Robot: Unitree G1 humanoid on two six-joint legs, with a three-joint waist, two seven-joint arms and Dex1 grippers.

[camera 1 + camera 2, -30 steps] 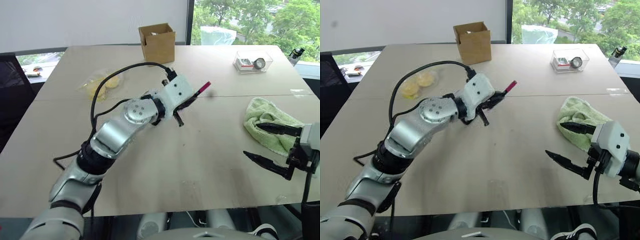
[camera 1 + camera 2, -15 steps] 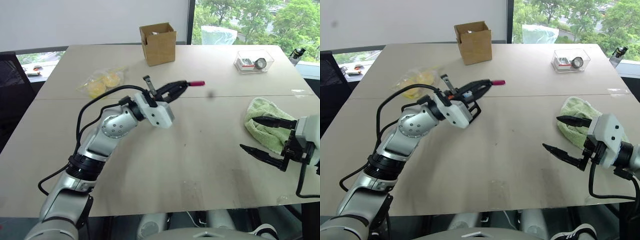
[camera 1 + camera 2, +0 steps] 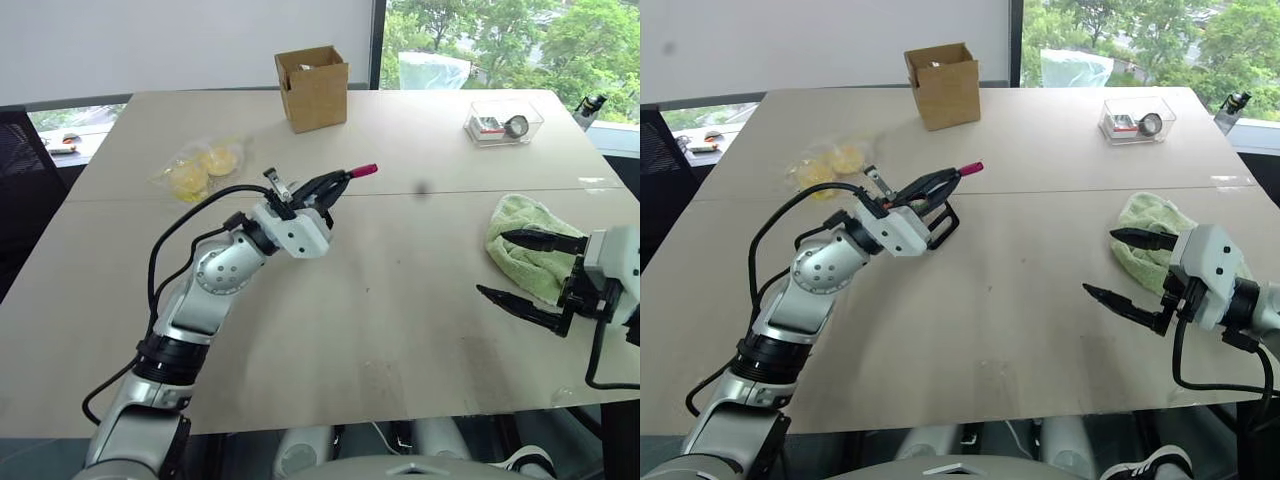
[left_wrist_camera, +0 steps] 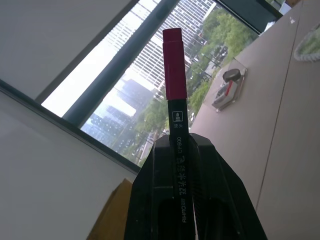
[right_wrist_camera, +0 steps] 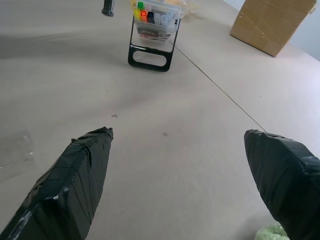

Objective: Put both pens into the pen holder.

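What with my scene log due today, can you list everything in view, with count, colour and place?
table: one, beige, under everything
box: one, brown cardboard, far edge
clear box: one, transparent, far right
bag: one, clear with yellow contents, far left
towel: one, green, right side
holder: one, black frame, mid-table
pen: one, black with magenta end, in left pincer
chair: one, black, left of table
left pincer: shut on pen, above table
right pincer: open, beside towel

My left gripper [image 3: 940,181] holding pen [image 3: 962,171] above table [image 3: 1020,300] centre, pen holder [image 5: 152,30] just beneath it, cardboard box [image 3: 942,84] beyond, towel [image 3: 1145,240] beside my right gripper [image 3: 1128,272].
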